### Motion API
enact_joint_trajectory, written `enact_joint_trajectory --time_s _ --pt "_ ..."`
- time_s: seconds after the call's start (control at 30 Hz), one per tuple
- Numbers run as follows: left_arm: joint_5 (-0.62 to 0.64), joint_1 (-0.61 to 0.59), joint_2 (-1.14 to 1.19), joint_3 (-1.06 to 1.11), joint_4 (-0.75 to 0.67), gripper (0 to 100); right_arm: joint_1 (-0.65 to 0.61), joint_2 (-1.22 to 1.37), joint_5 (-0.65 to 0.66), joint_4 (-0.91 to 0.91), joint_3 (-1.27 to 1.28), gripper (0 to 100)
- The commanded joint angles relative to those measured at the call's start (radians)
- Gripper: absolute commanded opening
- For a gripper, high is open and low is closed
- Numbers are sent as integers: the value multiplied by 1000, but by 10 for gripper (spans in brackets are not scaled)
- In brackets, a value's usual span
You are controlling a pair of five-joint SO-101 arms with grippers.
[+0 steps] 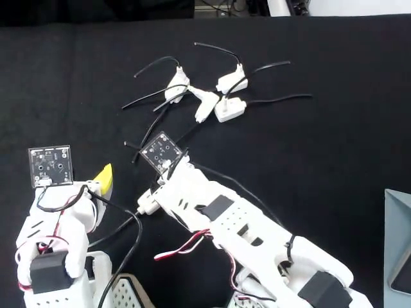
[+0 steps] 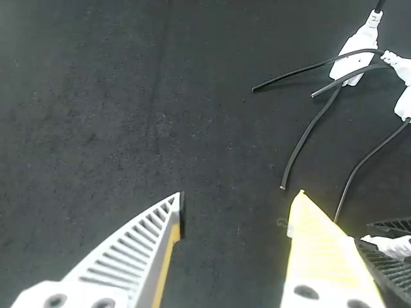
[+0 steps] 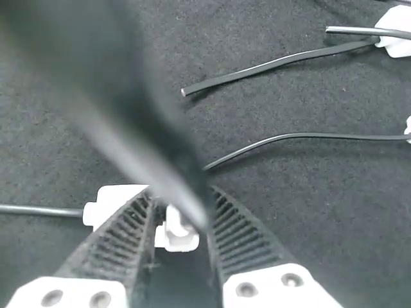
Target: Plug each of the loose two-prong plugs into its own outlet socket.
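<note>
Right wrist view — white plug (image 3: 174,236) between the right claw's (image 3: 180,196) jaws

Taking the squarish white socket (image 1: 229,109) as marker: a slim white piece (image 1: 205,105) lies just beside it, a third piece (image 1: 232,80) just beyond, and a fourth piece (image 1: 176,84) farther left. All trail black cords. Well apart, nearer me, a white plug (image 3: 173,234) sits pinched in my right pincer (image 3: 181,205).

Matte black fabric worktop (image 1: 334,58), evenly lit. Grey-blue hard-edged tray or box (image 1: 399,237) cut off by the frame at 4 o'clock. Past the far edge: bright white surface (image 1: 359,6) at 1 o'clock, dark tangled cables (image 1: 221,8) at 12 o'clock.
</note>
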Motion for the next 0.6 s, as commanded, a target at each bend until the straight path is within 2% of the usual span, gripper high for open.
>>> enact_joint_trajectory --time_s 0.0,0.57 --pt "5 -7 -5 -2 -20 274 -11 5 -15 -18 -12 11" --pt "5 -7 -5 -2 -21 274 -14 7 -55 -61 8 11"
